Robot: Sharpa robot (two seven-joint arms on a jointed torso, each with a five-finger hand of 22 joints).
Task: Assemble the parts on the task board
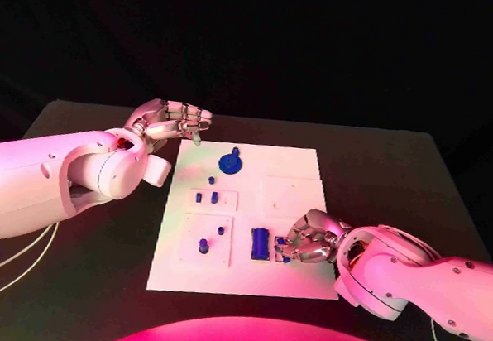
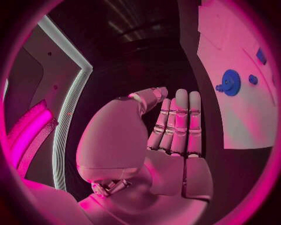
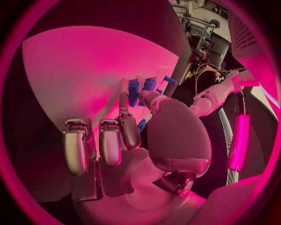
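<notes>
Board (image 1: 306,169) is a white rectangular plate lying flat mid-table (image 1: 437,184), long axis running away from the robot, with a few shallow square recesses in it. Parts are small and blue: a round gear (image 1: 231,164) with a little knob on top sits near the far end, toothed rim clear in the left wrist view (image 2: 230,82). Two short pegs (image 1: 205,197) stand upright side by side in the middle recess, and another peg (image 1: 203,246) with a tiny one just beside it stands in the near left recess. A longer bar (image 1: 260,244) lies flat near the board's near right part, its long axis pointing away from the robot, same as the board. Right hand (image 1: 309,238) is raised above the board just right of that bar, fingers curled in around a small blue piece (image 1: 280,247); from its wrist view it looks pinched at the fingertips (image 3: 130,133), but I can't tell for sure how firm the hold is. Left hand (image 1: 171,120) hangs off the board's far left corner, holding nothing; its wrist view shows the fingers (image 2: 178,122) straight and held close together, thumb off to the side.
</notes>
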